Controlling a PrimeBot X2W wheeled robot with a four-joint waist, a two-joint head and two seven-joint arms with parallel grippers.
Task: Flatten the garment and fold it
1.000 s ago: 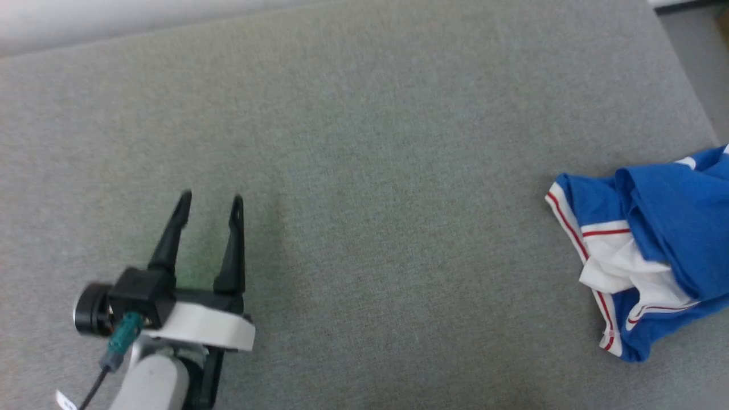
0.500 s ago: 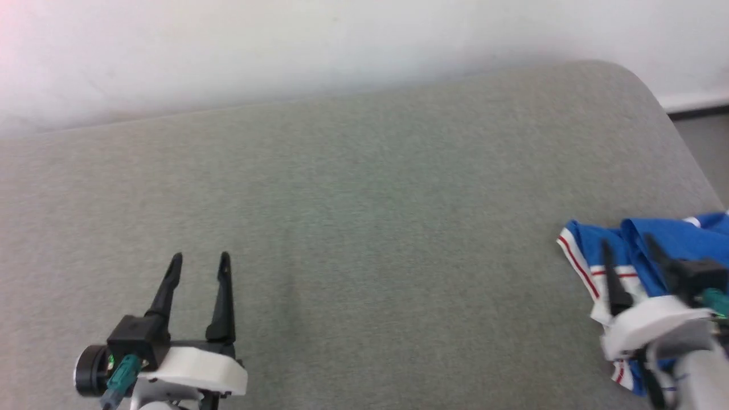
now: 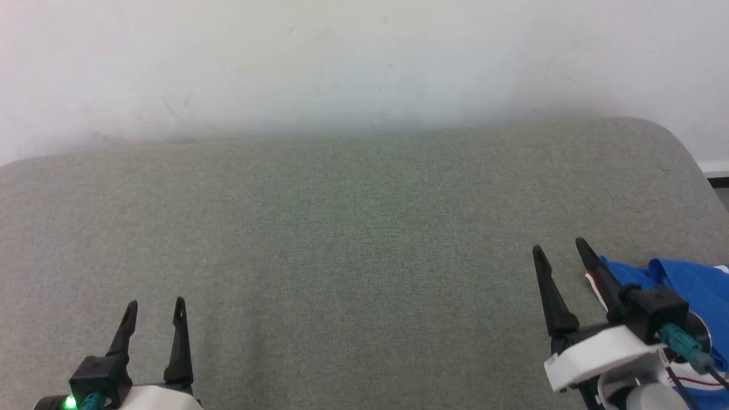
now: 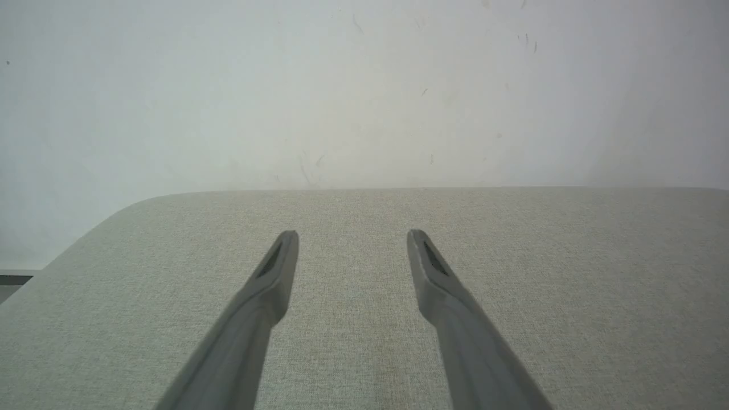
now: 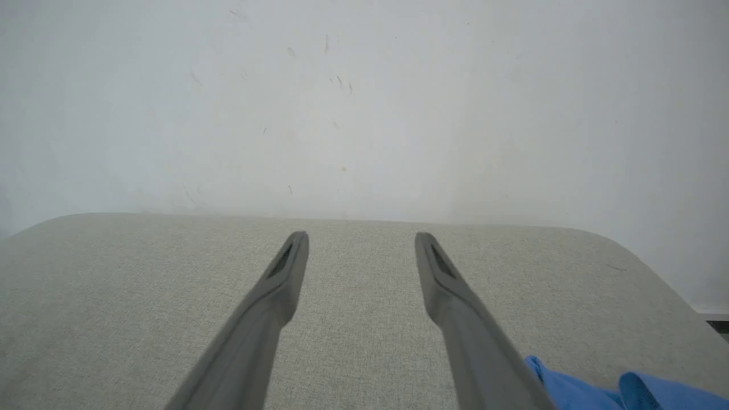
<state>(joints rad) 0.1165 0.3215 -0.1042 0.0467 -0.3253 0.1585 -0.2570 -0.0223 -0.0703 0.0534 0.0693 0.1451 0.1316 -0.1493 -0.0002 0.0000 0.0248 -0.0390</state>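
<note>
From the head camera, a grey fabric-covered surface (image 3: 353, 239) stretched away to a plain white wall (image 3: 342, 68). The left gripper (image 3: 156, 303) rose at the lower left with its two dark fingers spread apart and nothing between them. A small green light (image 3: 70, 402) glowed on its base. The right gripper (image 3: 558, 246) rose at the lower right, also spread and empty, with a teal plug (image 3: 675, 340) on its body.

The T-shirt (image 3: 683, 282) lay crumpled at the surface's right edge, royal blue with a bit of red-striped white trim. It sat just behind and beside the right gripper. That gripper's outer finger crossed the shirt's near edge, but it was held above the cloth without touching it.

The left wrist camera looked along its own two fingers (image 4: 267, 285) over bare grey fabric towards a rounded corner and the wall. The right wrist camera gave a matching look along its own fingers (image 5: 285, 273). It added a blue fold of the shirt at the bottom right corner, just beside the right-hand finger.

Counted, there were two grippers with four fingers in all, one shirt, one green light and two teal plugs.
</note>
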